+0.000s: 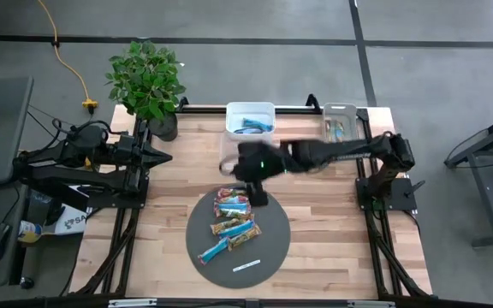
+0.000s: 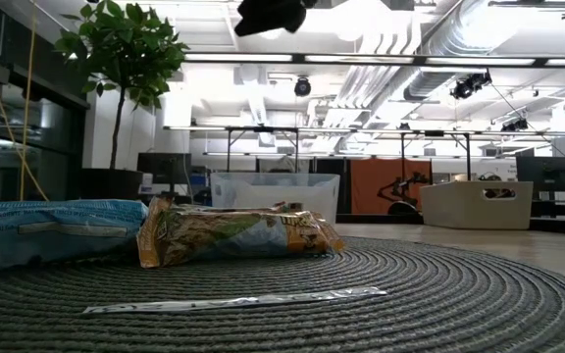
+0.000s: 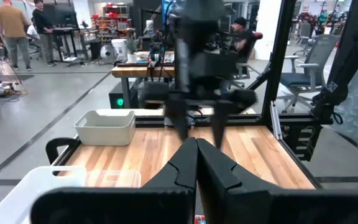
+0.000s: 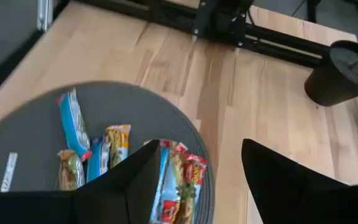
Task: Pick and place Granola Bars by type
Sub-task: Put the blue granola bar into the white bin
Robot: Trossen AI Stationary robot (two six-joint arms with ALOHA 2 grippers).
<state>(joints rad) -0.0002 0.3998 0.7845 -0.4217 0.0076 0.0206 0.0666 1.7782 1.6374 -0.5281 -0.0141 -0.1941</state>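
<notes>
Seen from above, the right arm reaches across the wooden table from its base at the right edge, its right gripper poised over the far rim of a round grey mat at the table's near centre. The right wrist camera shows the two dark fingers spread wide apart with nothing between them, the mat and its load lying below. The Granola Bars lie clustered on the mat: red-pink and tan-and-green wrappers nearest the gripper, more tan-and-green ones in the middle, and a blue bar towards the near left. A thin white strip rests alone on the mat's near side, apart from the bars. At table height, a tan-and-green bar lies just beside a blue one, with the white strip in front of both. Two bins stand along the table's far edge: a white bin already holding blue wrappers and a grey-beige bin to its right with something inside that is too small to make out. The left gripper waits beside its base at the table's left edge, near a potted plant, its fingers pressed together and empty.
</notes>
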